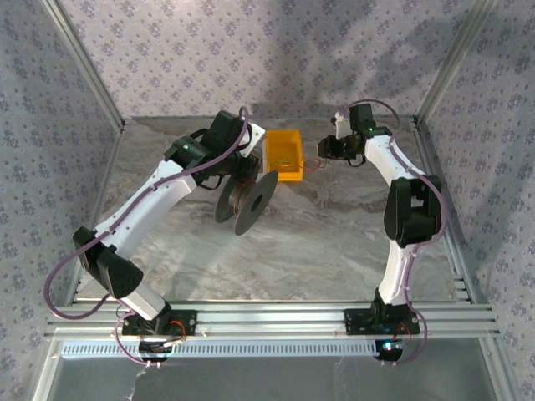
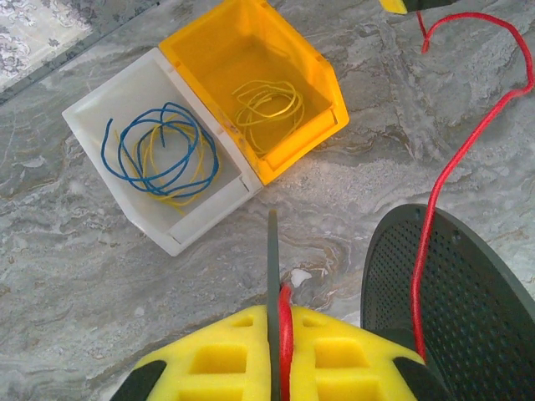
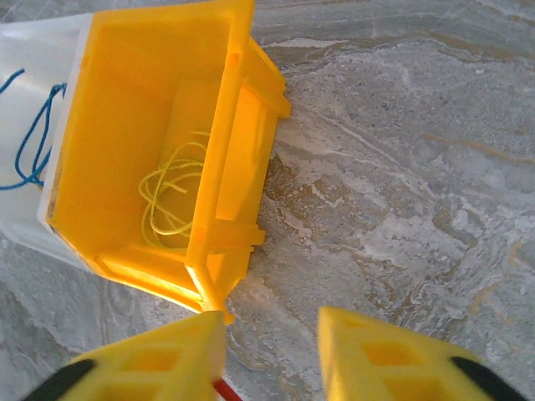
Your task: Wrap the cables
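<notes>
Top cam looks down from behind; wrist cams close, share yellow bin (image 2: 219, 52).

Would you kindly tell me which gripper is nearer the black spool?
Left. The left gripper grips the spool by its flange; the right gripper hovers by the yellow bin, away from the spool.

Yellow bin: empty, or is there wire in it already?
Not empty. A loose coil of yellow wire lies on the floor of the yellow bin, visible from both wrist cameras.

Lab robot cell: aluminium frame (image 1: 276, 313), patterned backdrop (image 1: 276, 50)
</notes>
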Robot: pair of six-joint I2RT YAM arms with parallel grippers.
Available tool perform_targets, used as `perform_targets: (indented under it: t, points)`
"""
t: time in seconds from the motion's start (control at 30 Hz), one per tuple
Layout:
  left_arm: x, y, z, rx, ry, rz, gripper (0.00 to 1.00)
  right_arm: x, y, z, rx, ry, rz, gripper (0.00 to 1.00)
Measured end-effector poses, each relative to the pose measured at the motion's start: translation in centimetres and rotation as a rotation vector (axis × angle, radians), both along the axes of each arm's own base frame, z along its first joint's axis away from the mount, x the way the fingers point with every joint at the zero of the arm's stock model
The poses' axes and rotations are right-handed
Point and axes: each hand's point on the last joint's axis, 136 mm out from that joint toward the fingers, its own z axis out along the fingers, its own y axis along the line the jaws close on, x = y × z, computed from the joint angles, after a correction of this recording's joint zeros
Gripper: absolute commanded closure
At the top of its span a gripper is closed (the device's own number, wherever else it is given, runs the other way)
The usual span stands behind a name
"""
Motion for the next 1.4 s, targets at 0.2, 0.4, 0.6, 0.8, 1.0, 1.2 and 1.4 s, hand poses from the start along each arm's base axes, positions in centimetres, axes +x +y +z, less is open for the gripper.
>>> perform_targets:
  t: [0.2, 0.4, 0.6, 0.8, 1.0, 1.2, 1.4]
  points:
    - [0.0, 0.0, 0.1, -0.001, 0.0, 0.0, 1.0, 0.0, 0.1, 0.1, 0.015, 0.001, 0.002, 1.0]
    - [-0.7, -0.4, 0.9, -0.052, 0.013, -0.028, 1.0, 0.1, -1.1, -0.7, 0.031, 0.006, -0.03, 1.0]
    - [-1.0, 0.7, 6.7, -0.395, 0.012, -0.019, 1.0, -0.2, -3.4, -2.5, 0.053, 0.026, -0.1, 1.0]
    - [1.0, 6.5, 15.1, -0.808, -0.092, 0.116, 1.0, -2.7, -3.3, -2.7, 0.089, 0.007, -0.136, 1.0]
    - [2.8, 7.8, 17.1, -0.987, -0.082, 0.241, 1.0, -7.2, -1.3, -0.3, 0.036, -0.093, -0.123, 1.0]
    - [6.9, 13.1, 15.0, -1.075, -0.149, 0.579, 1.0, -13.5, 3.8, 3.9, -0.14, -0.248, 0.012, 1.0]
    - [9.6, 16.4, 12.1, -1.02, -0.216, 0.832, 1.0, -21.1, 9.3, 8.3, -0.314, -0.38, 0.222, 1.0]
